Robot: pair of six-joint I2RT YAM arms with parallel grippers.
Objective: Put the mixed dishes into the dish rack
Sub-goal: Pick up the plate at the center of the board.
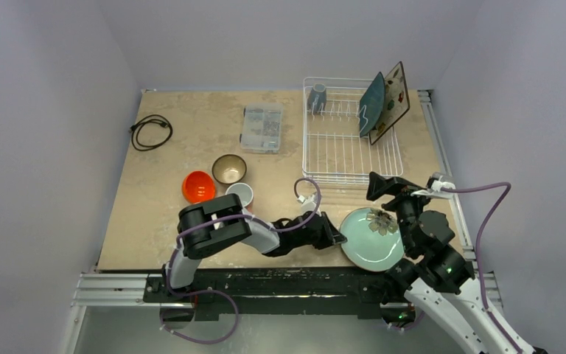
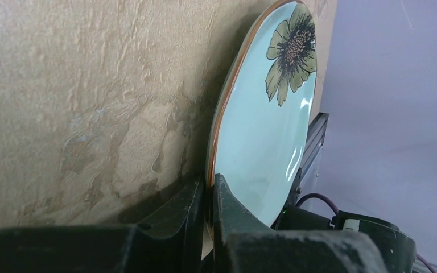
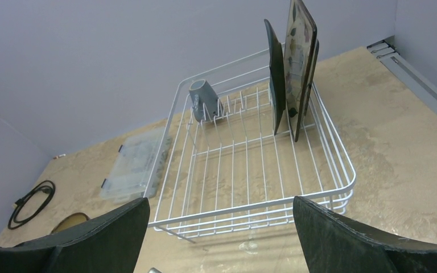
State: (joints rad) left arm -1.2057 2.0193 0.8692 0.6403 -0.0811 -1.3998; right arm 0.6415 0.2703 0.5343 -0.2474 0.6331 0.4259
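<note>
Far left: cable [image 1: 151, 131]. Orange bowl [image 1: 198, 186], brown bowl [image 1: 229, 169] and white bowl [image 1: 240, 194] sit clustered mid-table, box [image 1: 261, 128] behind them. Left gripper [image 2: 207, 185] is clamped on the left rim of the green plate [image 1: 372, 240], which is at the near edge, right of centre. Rack [image 1: 350, 140] is at rear right, with grey mug [image 1: 317, 96] in its back-left corner. Teal plate [image 1: 372, 103] and floral plate [image 1: 393, 96] stand on edge at back right. Right gripper [image 3: 221, 200] is spread wide, empty, facing the rack.

A white wire rectangular dish rack [image 3: 250, 213] fills the view. A grey-blue mug [image 3: 201, 99] sits in its far left corner. At its far right, a square dark teal plate [image 3: 276, 74] and a square cream floral plate [image 3: 300, 57] stand upright. A clear plastic compartment box [image 3: 134, 165] lies left of the rack. The right gripper [image 3: 221, 202] is spread wide before its near edge.
</note>
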